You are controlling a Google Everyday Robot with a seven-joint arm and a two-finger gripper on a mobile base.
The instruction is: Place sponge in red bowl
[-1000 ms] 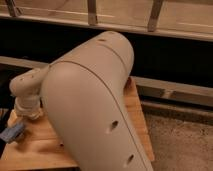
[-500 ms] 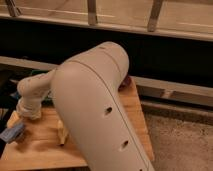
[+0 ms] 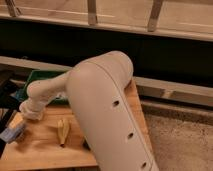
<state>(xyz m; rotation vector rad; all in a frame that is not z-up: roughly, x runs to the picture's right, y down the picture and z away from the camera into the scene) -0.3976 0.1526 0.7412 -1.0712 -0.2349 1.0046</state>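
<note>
While the gripper [image 3: 26,114] hangs low over the table [image 3: 45,150], left of the banana [image 3: 62,131], its jaws stand apart and nothing shows between them. Further left of the banana, right at the picture's edge, lies the sponge [image 3: 11,134]. It is a light blue block with what looks like a yellowish face on the side nearest the gripper, which sits just above it. Whether the two touch cannot be told. Behind the banana stands a green tray [image 3: 35,80]. Right of the banana the bulky arm [image 3: 105,110] covers most of the table, and the red bowl is nowhere in view, so it may be hidden there or lie outside the picture. The sponge should handle as a light, soft, springy thing, neither fragile nor slippery, and it will give under the jaws rather than resist them. The likely best hold is across its narrower width at the middle, with the jaws coming down on either side of the block. A pinch at a corner would probably let it twist or sag. A hard squeeze might make it spring sideways when let go over the bowl.
</note>
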